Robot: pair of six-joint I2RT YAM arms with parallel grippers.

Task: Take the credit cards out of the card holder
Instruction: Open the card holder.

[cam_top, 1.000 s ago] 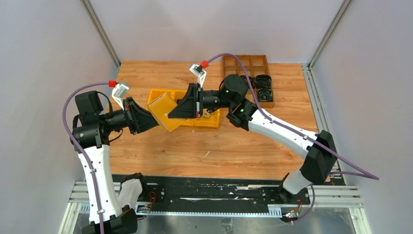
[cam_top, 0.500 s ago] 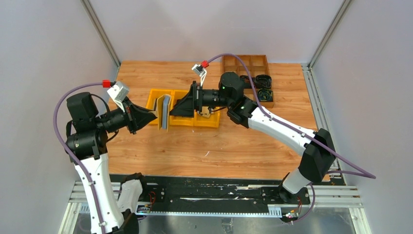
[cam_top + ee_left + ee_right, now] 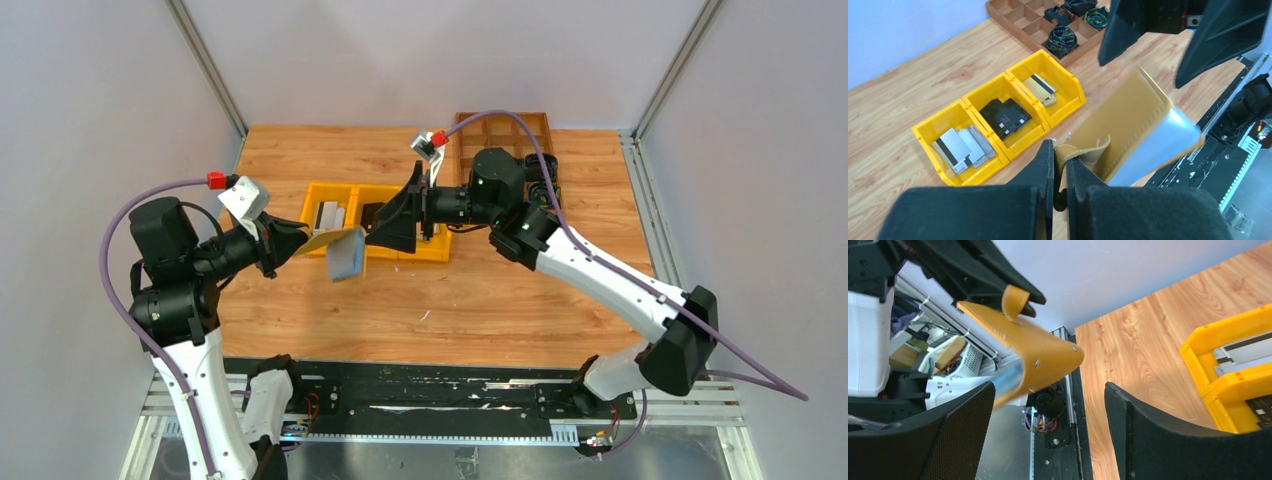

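The card holder, mustard-tan with a shiny silver face, hangs tilted in the air in front of the yellow bins. My left gripper is shut on its tan flap, and the holder juts out beyond the fingers. My right gripper stands open just right of the holder, which it does not touch; nothing is between its pads. Credit cards lie in the bins: silver-grey ones on the left, black ones in the middle, beige-gold ones on the right. I cannot see inside the holder.
Three joined yellow bins sit mid-table under the right gripper. A brown compartment tray holding black rolled items stands at the back right. The black rail runs along the near edge.
The right gripper opened, let go of the holder and backed off to the right. The left gripper moved slightly toward the back-left and turned the holder partway.
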